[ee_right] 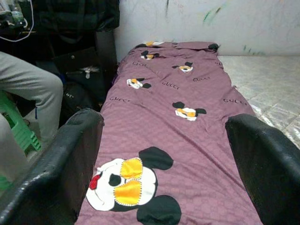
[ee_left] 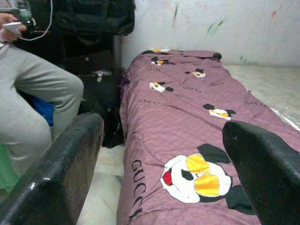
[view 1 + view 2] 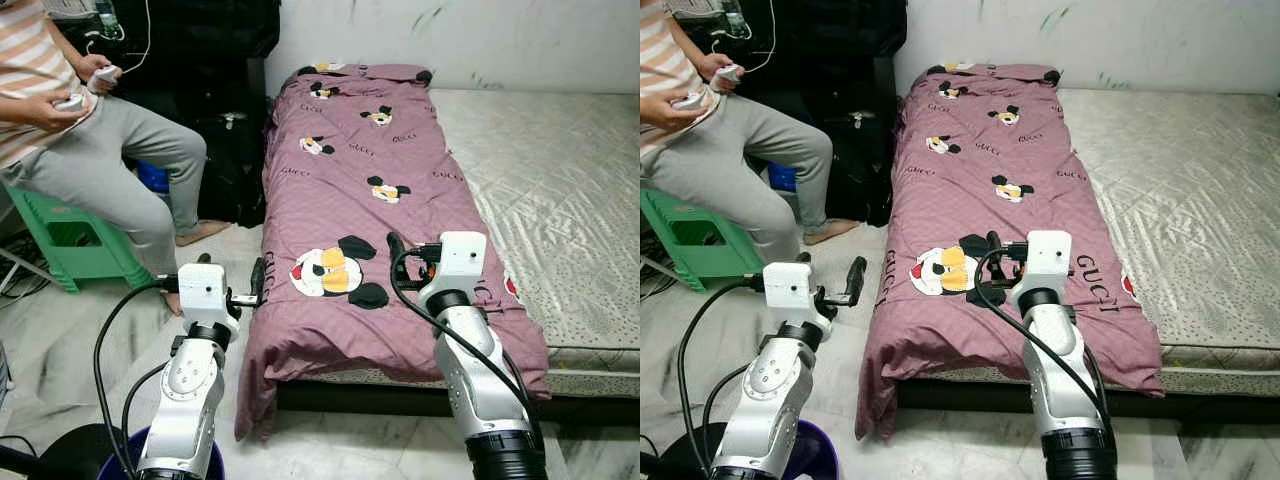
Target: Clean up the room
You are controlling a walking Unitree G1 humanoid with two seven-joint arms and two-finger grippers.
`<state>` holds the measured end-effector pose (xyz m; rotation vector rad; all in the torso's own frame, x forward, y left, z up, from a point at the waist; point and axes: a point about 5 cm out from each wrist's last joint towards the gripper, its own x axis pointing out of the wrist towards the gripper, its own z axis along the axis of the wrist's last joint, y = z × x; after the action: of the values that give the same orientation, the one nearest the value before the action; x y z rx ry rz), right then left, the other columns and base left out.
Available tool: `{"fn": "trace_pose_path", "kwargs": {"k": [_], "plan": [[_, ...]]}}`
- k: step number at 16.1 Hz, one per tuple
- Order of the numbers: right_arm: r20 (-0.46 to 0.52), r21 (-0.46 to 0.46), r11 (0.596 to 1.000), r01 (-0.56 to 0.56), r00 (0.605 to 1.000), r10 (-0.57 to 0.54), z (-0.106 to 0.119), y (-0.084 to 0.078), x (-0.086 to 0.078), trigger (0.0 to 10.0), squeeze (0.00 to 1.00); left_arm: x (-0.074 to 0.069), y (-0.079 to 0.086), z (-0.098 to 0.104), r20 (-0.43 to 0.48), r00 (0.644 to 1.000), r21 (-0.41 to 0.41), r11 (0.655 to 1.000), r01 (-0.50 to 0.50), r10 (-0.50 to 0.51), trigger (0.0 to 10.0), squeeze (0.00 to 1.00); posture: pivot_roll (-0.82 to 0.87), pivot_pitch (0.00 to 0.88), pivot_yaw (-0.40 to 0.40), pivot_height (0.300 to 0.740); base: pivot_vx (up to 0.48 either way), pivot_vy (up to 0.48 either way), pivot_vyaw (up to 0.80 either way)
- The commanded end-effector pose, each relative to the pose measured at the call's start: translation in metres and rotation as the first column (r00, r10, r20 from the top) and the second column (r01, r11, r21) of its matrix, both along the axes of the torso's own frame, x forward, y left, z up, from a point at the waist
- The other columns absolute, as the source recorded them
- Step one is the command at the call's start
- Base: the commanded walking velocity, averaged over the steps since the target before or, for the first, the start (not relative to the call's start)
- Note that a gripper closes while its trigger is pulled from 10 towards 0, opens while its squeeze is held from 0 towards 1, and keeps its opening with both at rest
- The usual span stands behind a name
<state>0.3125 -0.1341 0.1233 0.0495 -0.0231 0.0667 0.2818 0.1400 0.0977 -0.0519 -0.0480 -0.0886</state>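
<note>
Both tools, the left tool (image 3: 258, 283) and right tool (image 3: 396, 250), hover spread over the near end of the mauve cartoon-print quilted blanket (image 3: 365, 165), probably poised to straighten it along the bed's pale patterned mattress (image 3: 560, 190).

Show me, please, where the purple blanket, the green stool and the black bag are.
purple blanket (image 3: 370, 150): left eye view, on its flat middle stretch.
green stool (image 3: 60, 245): left eye view, on its side wall under the seated person.
black bag (image 3: 232, 165): left eye view, on its front.
</note>
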Motion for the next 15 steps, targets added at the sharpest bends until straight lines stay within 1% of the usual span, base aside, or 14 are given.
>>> {"fn": "trace_pose_path", "kwargs": {"k": [1,2,5,10,13,15], "plan": [[0.004,0.005,1.0,-0.001,1.0,0.001,0.0,0.0006,-0.0007,10.0,0.0,-0.0011,0.0004,0.0045,0.021,1.0,0.002,1.0,0.011,-0.011,10.0,0.0,-0.03,0.028,0.015,0.74,0.296,0.0,0.0],[-0.004,0.011,1.0,0.003,1.0,-0.003,-0.0007,0.0005,-0.0004,10.0,0.0,-0.0012,0.0002,0.0046,0.022,1.0,0.003,1.0,0.015,-0.015,10.0,0.0,-0.03,0.027,0.016,0.74,0.326,0.0,0.0],[-0.004,0.017,1.0,0.011,1.0,-0.011,-0.0004,-0.0008,0.0009,10.0,0.0,-0.0005,0.0001,0.0047,0.025,0.999,0.001,1.0,0.021,-0.021,10.0,0.0,-0.03,0.024,0.016,0.74,0.329,0.0,-0.8],[0.004,0.009,1.0,0.013,1.0,-0.013,0.0003,-0.0014,0.0026,10.0,0.0,0.0009,0.0005,0.0049,0.023,1.0,0.003,1.0,0.019,-0.019,10.0,0.0,-0.03,0.016,0.017,0.74,0.315,0.0,0.0],[0.006,0.001,1.0,0.017,1.0,-0.017,0.0,-0.0031,0.0034,10.0,0.0,0.0023,0.0013,0.0036,0.012,1.0,0.002,1.0,-0.007,0.007,10.0,0.0,-0.03,0.01,0.017,0.74,0.0,0.0,0.0],[0.009,0.0,1.0,0.021,1.0,-0.021,0.0001,-0.0038,0.0038,10.0,0.0,0.0021,0.0019,0.0011,-0.006,1.0,0.024,0.999,-0.03,0.03,10.0,0.0,-0.03,0.007,0.019,0.74,0.0,0.0,0.0]]}}
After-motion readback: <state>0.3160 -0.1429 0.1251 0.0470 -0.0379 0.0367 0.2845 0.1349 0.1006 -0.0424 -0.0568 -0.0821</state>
